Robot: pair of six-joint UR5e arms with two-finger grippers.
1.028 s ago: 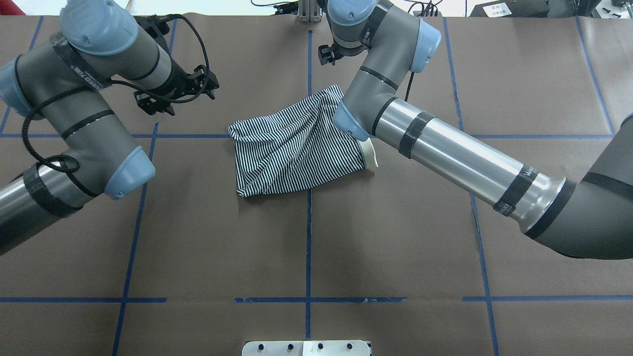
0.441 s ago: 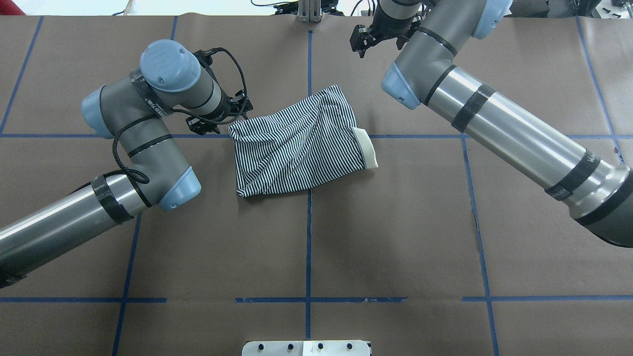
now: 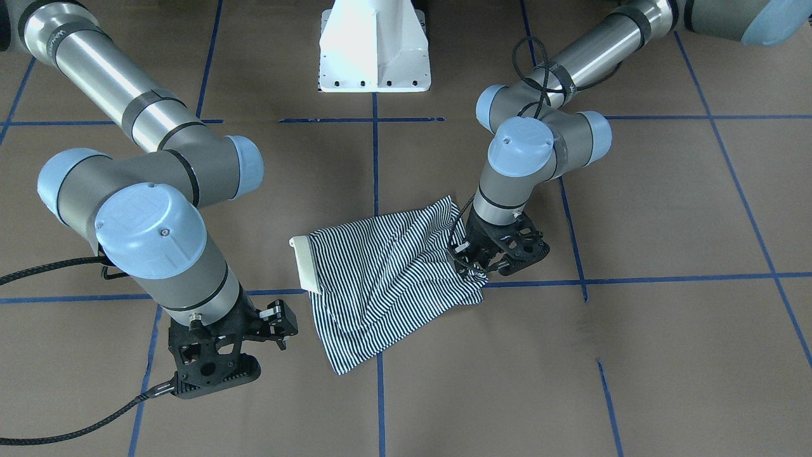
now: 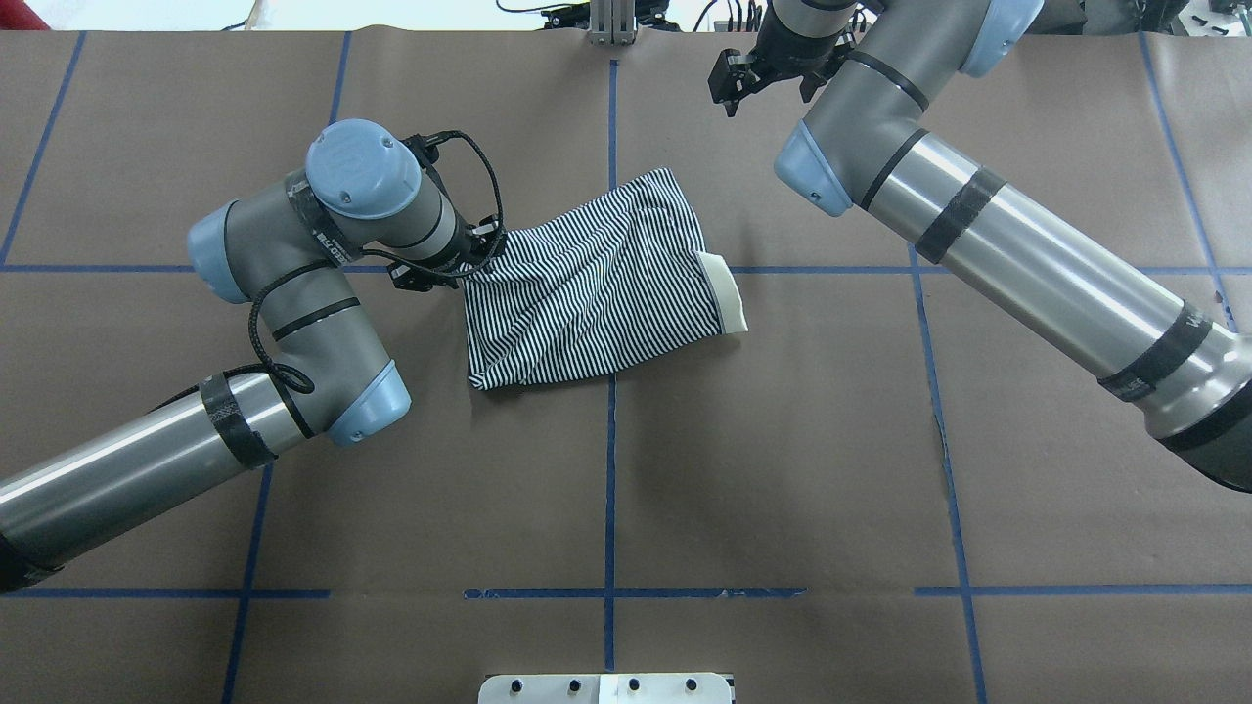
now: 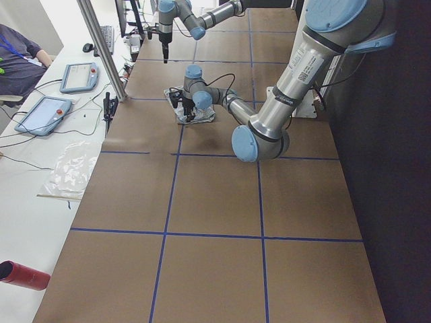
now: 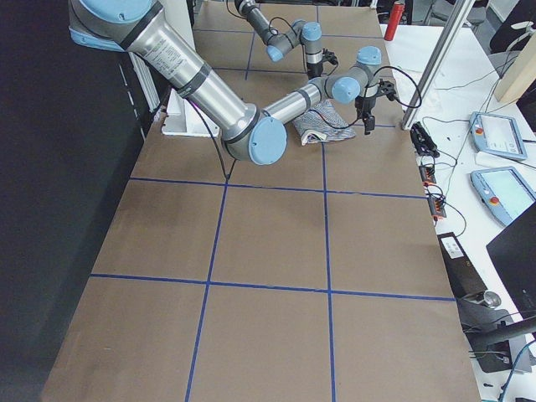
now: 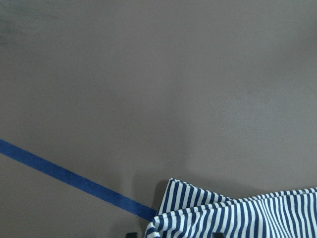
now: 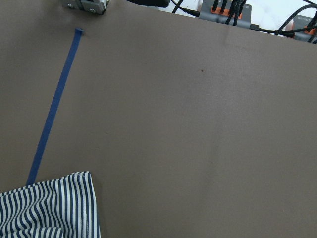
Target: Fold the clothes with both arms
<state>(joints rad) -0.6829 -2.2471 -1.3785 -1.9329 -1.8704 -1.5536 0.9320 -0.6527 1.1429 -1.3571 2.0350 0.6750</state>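
The striped shirt lies folded in a crumpled bundle mid-table, its cream collar poking out on the right. My left gripper is down at the bundle's left corner and open; the wrist view shows the striped corner between two dark fingertips. From the front, that gripper touches the cloth's edge. My right gripper hangs open above the table's far side, clear of the shirt and holding nothing. Its wrist view catches only a shirt corner.
Blue tape lines grid the brown table cover. The white pedestal base stands at the robot's edge. A side bench holds tablets and cables, with a red cylinder and a seated person beside it.
My left arm swung right and came down onto the shirt's left corner. The right arm drew back from over the shirt to the far right. The shirt has not shifted.
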